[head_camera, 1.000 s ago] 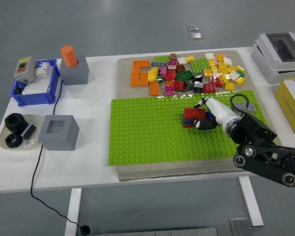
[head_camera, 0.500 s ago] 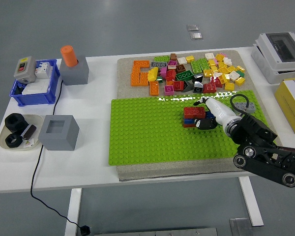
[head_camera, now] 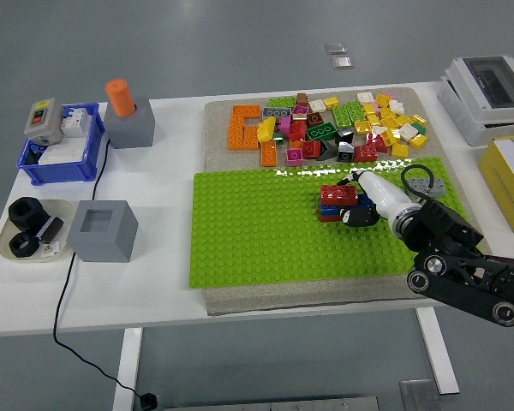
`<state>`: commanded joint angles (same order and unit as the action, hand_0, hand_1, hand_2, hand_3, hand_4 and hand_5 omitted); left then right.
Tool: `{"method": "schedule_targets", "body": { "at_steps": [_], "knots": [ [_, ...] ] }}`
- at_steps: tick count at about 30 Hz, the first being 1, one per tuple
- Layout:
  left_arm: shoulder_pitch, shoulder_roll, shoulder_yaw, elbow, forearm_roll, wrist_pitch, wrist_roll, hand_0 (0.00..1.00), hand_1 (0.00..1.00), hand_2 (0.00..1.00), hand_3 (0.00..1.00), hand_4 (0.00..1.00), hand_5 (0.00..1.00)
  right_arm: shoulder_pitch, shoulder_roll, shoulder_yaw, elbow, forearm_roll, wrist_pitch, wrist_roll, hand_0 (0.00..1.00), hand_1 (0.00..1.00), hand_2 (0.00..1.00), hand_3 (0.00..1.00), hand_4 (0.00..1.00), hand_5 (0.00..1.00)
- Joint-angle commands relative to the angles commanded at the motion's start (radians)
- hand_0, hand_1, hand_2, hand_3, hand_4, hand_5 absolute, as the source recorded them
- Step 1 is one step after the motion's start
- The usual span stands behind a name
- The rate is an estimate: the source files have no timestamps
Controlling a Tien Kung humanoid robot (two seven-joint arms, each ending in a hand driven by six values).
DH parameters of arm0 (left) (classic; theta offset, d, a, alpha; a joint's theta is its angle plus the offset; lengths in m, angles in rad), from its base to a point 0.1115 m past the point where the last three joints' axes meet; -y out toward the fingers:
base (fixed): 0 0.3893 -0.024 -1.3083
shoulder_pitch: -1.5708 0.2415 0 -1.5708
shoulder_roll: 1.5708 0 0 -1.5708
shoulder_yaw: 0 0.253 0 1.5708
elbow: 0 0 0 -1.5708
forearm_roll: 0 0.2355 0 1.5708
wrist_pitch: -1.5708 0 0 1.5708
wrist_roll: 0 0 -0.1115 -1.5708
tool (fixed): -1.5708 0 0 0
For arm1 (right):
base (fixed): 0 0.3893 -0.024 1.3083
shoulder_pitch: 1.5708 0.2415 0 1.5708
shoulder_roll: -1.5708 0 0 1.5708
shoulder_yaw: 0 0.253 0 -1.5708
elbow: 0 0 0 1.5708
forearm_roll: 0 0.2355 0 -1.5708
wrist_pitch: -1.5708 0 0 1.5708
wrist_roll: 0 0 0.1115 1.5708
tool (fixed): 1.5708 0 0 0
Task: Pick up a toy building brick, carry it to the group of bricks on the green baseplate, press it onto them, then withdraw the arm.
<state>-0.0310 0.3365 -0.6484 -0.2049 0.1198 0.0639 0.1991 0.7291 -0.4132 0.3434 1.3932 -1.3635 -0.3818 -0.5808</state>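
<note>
**Right robot hand eased onto the brick stack**

Since the earlier frame we see almost no shift: the right robot hand (head_camera: 357, 195) stays against the stack of bricks (head_camera: 337, 203) on the green baseplate (head_camera: 257, 231), with the red brick (head_camera: 338, 194) still on top. Reading from the left, we note a tray with black nuts (head_camera: 26, 227), a blue bin (head_camera: 60, 150), a grey hollow block (head_camera: 102, 229) and a grey block carrying an orange cylinder (head_camera: 128, 116) on the white table (head_camera: 163, 291). Beyond the baseplate lies the loose brick pile (head_camera: 334, 128). We observe the black fingers (head_camera: 379, 190) at the front and back of the stack's right end; whether they clamp it we cannot tell. At far right sit a yellow box (head_camera: 512, 180) and a grey-lidded case (head_camera: 493, 94).
</note>
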Motion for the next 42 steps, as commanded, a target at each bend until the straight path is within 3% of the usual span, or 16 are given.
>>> {"method": "schedule_targets", "body": {
  "at_steps": [19,42],
  "knots": [
    [0.0,-0.002,0.002,0.0,-0.001,-0.001,-0.001,0.821,0.862,0.795,0.661,0.816,0.56,0.01,-0.009,-0.029,0.023,-0.001,-0.009,0.022,0.998,0.989,0.998,0.753,0.559,0.1],
    [0.003,-0.004,0.003,0.0,0.002,-0.007,0.003,0.822,0.862,0.795,0.661,0.817,0.556,-0.002,-0.025,0.004,0.047,0.008,-0.011,0.039,0.998,0.988,0.996,0.755,0.558,0.093]
  ]
}}
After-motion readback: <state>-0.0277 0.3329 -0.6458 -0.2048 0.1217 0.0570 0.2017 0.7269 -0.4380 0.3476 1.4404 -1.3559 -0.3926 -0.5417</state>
